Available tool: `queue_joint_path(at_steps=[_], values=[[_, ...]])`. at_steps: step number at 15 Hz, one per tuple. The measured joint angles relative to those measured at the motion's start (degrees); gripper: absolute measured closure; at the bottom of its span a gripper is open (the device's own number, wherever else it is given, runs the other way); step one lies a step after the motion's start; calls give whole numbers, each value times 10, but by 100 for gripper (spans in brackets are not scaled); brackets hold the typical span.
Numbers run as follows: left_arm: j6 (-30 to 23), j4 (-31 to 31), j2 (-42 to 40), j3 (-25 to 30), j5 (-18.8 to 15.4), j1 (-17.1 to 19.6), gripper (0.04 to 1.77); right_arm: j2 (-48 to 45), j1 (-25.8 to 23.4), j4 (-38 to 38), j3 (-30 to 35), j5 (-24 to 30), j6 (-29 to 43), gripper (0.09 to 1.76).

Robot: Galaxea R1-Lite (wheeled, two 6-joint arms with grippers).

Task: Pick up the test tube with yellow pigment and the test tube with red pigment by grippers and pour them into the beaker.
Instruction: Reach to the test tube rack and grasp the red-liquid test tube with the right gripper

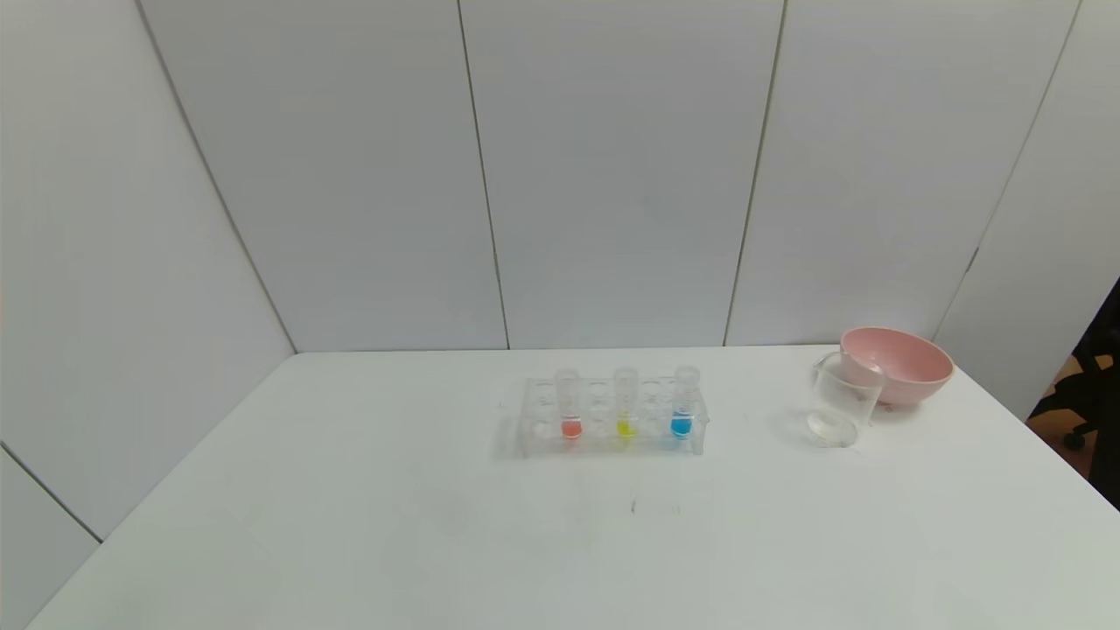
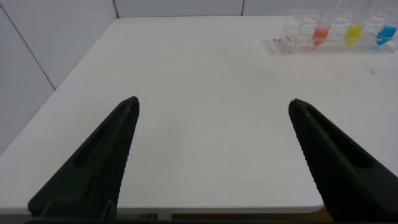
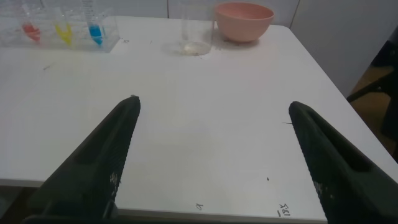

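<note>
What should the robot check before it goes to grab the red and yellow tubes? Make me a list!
1. Red tube standing upright in the rack: ok.
2. Yellow tube upright in the rack, next to the red one: ok.
3. Beaker upright, in front of the pink bowl: ok.
4. Left gripper fingers wide apart, holding nothing: ok.
5. Right gripper fingers wide apart, holding nothing: ok.
6. Beaker touching the bowl or apart: cannot tell.
</note>
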Motion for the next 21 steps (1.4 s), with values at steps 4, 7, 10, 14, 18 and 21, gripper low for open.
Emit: queue_joint_path(at_steps=[4,7,10,14,18,21], values=[[0,0,0,0,0,0,9,0,0,-2,0,0,3,14],[0,0,0,0,0,0,9,0,0,-2,0,0,3,14],[0,0,0,0,0,0,9,0,0,-2,0,-1,5,14],[0,0,0,0,0,0,9,0,0,-4,0,-1,8,14],[0,0,0,0,0,0,9,0,0,-4,0,-1,9,14],[0,0,0,0,0,0,9,0,0,-5,0,-1,9,14]])
